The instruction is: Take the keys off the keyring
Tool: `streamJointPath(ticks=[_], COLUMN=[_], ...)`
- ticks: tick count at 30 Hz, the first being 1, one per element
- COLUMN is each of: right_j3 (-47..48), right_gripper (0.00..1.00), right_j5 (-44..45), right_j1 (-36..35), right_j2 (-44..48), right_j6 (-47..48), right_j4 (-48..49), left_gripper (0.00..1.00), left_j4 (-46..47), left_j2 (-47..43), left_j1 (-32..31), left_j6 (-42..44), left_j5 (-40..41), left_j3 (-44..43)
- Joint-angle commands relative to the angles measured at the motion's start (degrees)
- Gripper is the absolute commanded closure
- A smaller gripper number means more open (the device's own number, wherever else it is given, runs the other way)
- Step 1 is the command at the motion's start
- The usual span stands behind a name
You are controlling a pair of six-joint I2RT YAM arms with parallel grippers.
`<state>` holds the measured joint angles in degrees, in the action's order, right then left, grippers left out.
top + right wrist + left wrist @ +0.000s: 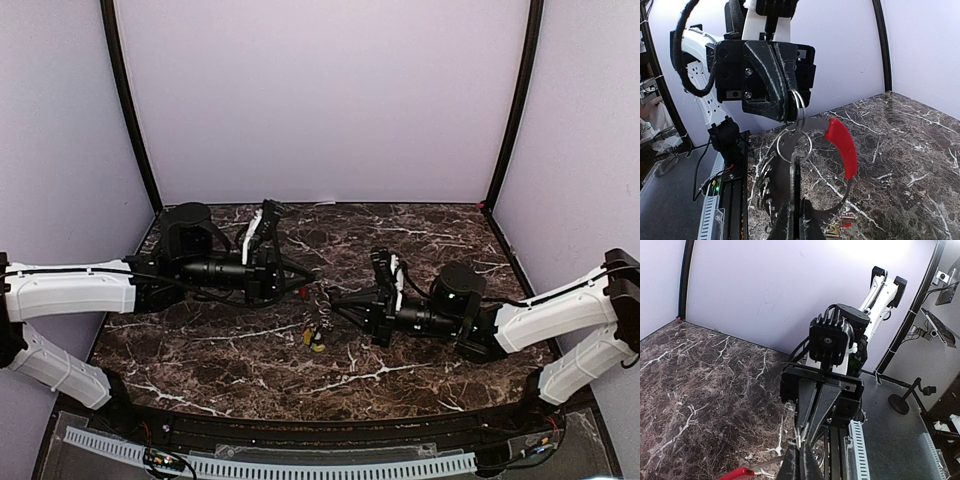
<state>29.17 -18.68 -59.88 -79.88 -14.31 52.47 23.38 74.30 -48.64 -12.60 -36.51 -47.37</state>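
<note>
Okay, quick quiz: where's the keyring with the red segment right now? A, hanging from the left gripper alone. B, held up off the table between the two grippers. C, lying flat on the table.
B: in the right wrist view the keyring hangs above the marble table where the shut left gripper and right gripper meet, each pinching a thin wire ring at it.
</note>
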Motion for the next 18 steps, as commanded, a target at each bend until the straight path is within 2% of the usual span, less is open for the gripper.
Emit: streamJointPath(ticks=[1, 18], right_j3=[-1.75, -2.85], right_gripper=[1.0, 1.0], right_j5=[1.29, 2.52], right_j1=[-0.68, -0.86], right_j2=[1.96, 4.59], right_j6=[-0.92, -1.46], right_j4=[-1.04, -0.79], left_gripper=[1.0, 1.0], left_j4=[3.96, 2.69], left_j2=[-4.06, -4.83], left_j1=[0.35, 0.35], left_j6=[1.92, 2.67], left_j5=[4.35, 11.64], left_j3=[0.33, 0.99])
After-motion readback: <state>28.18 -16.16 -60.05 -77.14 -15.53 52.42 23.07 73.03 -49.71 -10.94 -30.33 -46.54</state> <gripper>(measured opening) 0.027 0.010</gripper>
